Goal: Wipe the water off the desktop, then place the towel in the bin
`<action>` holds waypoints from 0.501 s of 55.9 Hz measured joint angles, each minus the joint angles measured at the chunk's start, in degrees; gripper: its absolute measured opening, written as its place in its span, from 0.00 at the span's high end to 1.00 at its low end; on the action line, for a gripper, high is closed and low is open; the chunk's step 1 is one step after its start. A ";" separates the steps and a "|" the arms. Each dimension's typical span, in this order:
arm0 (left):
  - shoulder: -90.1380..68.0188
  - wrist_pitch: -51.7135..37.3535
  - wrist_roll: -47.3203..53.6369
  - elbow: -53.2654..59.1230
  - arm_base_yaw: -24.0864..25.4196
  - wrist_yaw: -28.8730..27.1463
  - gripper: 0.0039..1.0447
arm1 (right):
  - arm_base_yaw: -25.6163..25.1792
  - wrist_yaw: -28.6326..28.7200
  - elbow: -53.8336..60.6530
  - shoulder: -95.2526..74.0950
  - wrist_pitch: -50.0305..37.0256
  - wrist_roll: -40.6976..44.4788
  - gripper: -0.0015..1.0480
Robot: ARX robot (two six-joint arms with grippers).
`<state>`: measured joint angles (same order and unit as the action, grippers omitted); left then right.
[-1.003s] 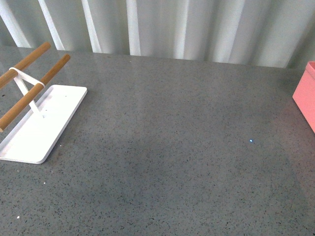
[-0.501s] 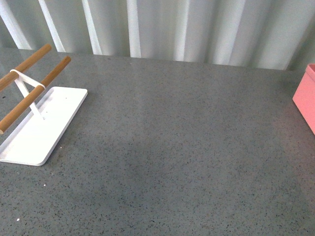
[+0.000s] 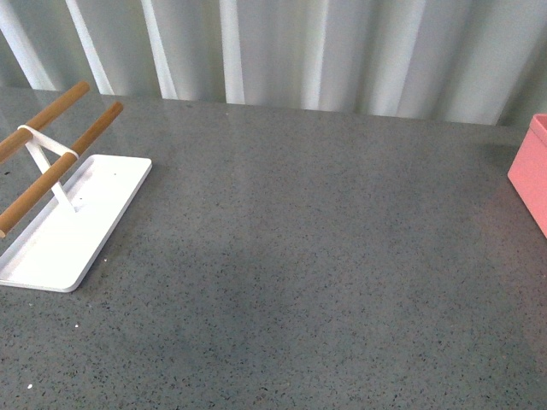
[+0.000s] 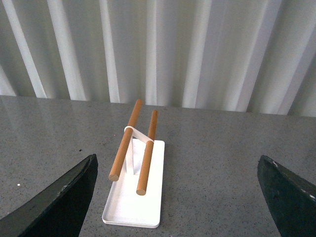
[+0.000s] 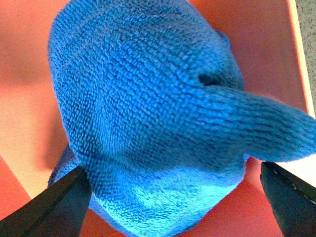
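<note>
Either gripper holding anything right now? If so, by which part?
Nothing is held. The left gripper is open over the desktop. The right gripper is open, with the towel lying in the bin.

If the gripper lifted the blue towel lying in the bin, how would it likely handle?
The towel is probably floppy: it lies bunched in the bin, one corner flopping sideways. Its fluffy pile suggests it is light and easy to grip. It would likely sag and trail when lifted.

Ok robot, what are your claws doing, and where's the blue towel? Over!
Left claw open, empty, over the desktop. Right claw open above the towel, which lies inside the bin. Nothing in the way.
</note>
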<state>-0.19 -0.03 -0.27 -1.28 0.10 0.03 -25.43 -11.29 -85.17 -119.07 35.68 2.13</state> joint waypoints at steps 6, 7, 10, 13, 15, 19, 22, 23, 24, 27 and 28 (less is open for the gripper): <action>0.00 0.00 0.00 0.00 0.00 -0.02 0.06 | 0.09 0.98 -1.53 0.94 0.02 0.00 0.07; 0.00 0.00 0.00 0.00 0.00 -0.02 0.06 | 0.11 1.16 -1.90 1.22 -0.13 -0.02 0.07; 0.00 0.00 0.00 0.00 0.00 -0.02 0.06 | 0.20 1.42 -2.67 1.88 -0.37 -0.04 0.07; 0.00 0.00 0.00 0.00 0.00 -0.02 0.06 | 0.46 2.14 -3.72 3.10 -0.66 -0.04 0.07; 0.00 0.00 0.00 0.00 0.00 0.00 0.06 | 0.63 2.27 -3.89 4.02 -0.92 -0.07 0.07; 0.00 0.00 0.00 0.00 0.00 0.00 0.06 | 1.18 3.63 -4.04 6.16 -0.39 -0.28 0.07; 0.00 0.00 0.00 0.00 0.00 -0.02 0.06 | 1.70 4.13 -4.02 8.41 -0.59 -0.33 0.07; 0.00 0.00 0.00 0.00 0.00 -0.02 0.06 | 1.90 4.39 -4.02 9.16 -0.63 -0.33 0.07; 0.00 0.00 0.00 0.00 0.00 -0.02 0.06 | 2.01 4.50 -4.02 9.53 -0.74 -0.33 0.07; 0.00 0.00 0.00 0.00 0.00 -0.02 0.06 | 2.47 5.40 -3.63 11.52 -2.40 -0.35 0.07; 0.00 0.00 0.00 0.00 0.00 -0.02 0.06 | 2.67 6.03 -3.19 12.44 -3.76 -0.35 0.07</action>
<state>-0.19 -0.03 -0.27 -1.28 0.10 0.01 -22.76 -5.26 -88.36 -106.63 31.92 1.78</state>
